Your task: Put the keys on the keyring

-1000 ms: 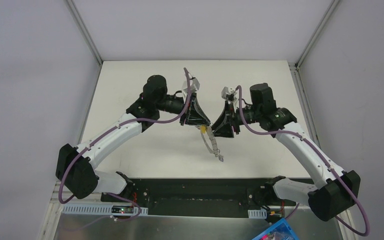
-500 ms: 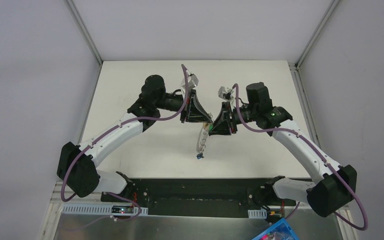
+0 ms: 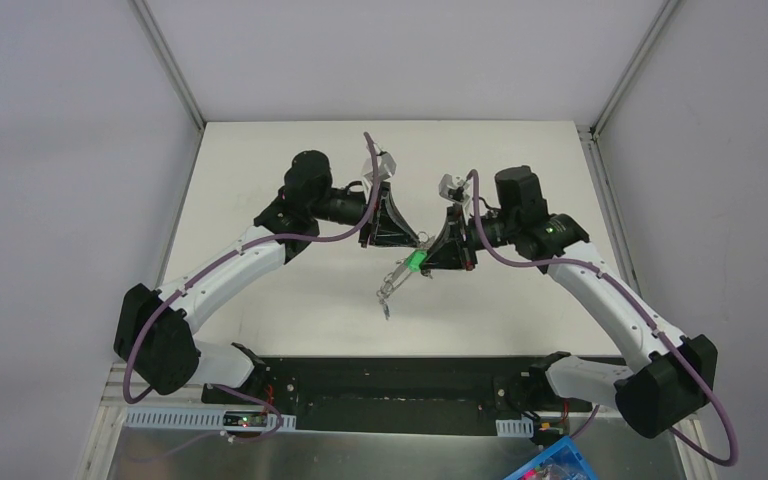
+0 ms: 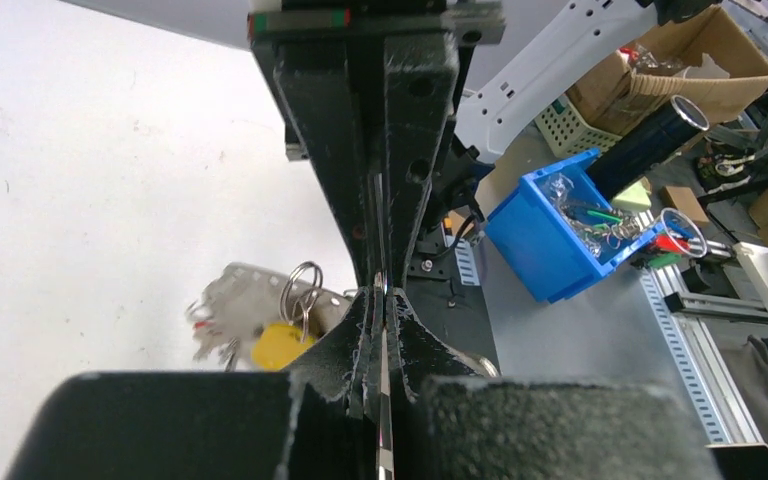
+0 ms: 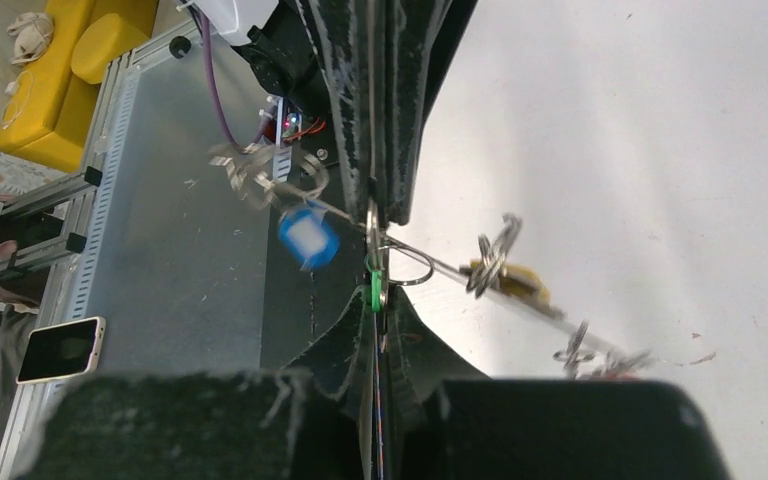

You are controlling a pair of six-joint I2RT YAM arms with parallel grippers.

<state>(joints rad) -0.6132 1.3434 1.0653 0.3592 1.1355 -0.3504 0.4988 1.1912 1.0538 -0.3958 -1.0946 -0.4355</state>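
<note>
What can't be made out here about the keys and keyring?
- Top view: whether the green-headed metal key is threaded on yet; too small.
- Right wrist view: the blue-headed key is motion-blurred; the green key is mostly hidden between the right gripper's fingers.
- Left wrist view: what the shut left gripper pinches; its fingers hide all but a thin metal edge.

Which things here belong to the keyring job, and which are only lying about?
Belong to the job:
green key
blue key
yellow key
keyring

Only lying about, off the table:
blue bin
cardboard box
phone
</note>
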